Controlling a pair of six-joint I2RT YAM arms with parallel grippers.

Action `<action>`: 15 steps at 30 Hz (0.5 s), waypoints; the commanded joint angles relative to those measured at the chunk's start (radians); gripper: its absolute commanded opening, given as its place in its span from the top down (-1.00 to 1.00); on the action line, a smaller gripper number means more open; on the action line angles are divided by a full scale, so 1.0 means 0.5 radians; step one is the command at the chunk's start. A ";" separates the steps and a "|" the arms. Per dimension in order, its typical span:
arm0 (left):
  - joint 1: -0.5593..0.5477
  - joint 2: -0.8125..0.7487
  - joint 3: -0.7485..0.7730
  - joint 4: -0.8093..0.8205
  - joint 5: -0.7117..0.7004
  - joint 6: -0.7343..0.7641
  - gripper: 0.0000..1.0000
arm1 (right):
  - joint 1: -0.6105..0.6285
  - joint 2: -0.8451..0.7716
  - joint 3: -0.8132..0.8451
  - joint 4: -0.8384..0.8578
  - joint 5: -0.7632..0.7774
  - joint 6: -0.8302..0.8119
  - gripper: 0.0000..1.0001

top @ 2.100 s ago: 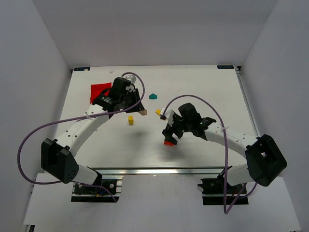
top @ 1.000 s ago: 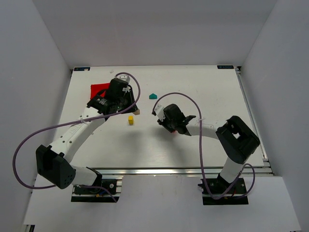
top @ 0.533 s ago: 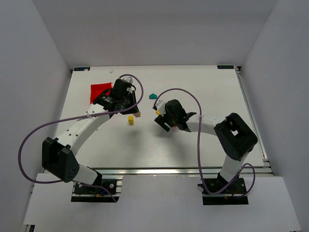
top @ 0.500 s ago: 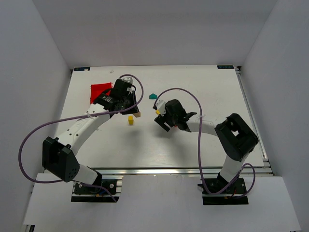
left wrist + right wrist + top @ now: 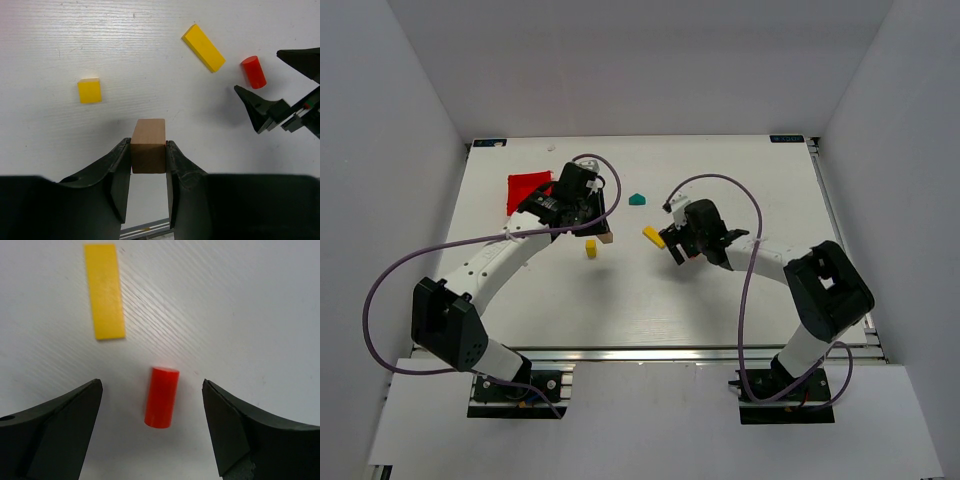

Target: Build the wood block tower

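From my station the white table (image 5: pixel 620 300) fills most of the overhead view, and there is no wood block tower on it yet: nothing is stacked, and its pieces lie scattered across the middle of the far half. The left arm (image 5: pixel 490 265) reaches out past the red thing (image 5: pixel 527 188) at the far left, and the right arm (image 5: pixel 770 262) bends in towards the centre, so both wrists work the same patch, which I take to be the building spot. The left gripper (image 5: pixel 148 144) has its fingers pressed against the two sides of a plain wood block (image 5: pixel 148 131), its unpainted end face towards the wrist camera. I judge it is held square like that so it can go down flat as a base or a layer. The right gripper (image 5: pixel 151 384) has its fingers spread wide on either side of a red cylinder (image 5: pixel 162 396), which lies on its side on the table, touching neither finger. That looks to me like a lined-up grasp. Just beyond it the long yellow block (image 5: pixel 104 291) lies flat, apart from the cylinder. A yellow cube (image 5: pixel 89 90) sits alone ahead and left of the held block, and a teal piece (image 5: pixel 638 199) rests farther back, well apart from the rest.
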 commanded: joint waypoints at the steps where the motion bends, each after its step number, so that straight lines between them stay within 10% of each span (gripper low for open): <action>1: -0.007 -0.009 0.078 0.018 0.034 0.021 1.00 | -0.103 0.006 -0.063 -0.069 -0.019 0.179 -0.71; 15: -0.007 0.021 0.099 0.012 0.040 0.042 1.00 | -0.254 0.059 0.010 -0.124 -0.424 0.262 -0.72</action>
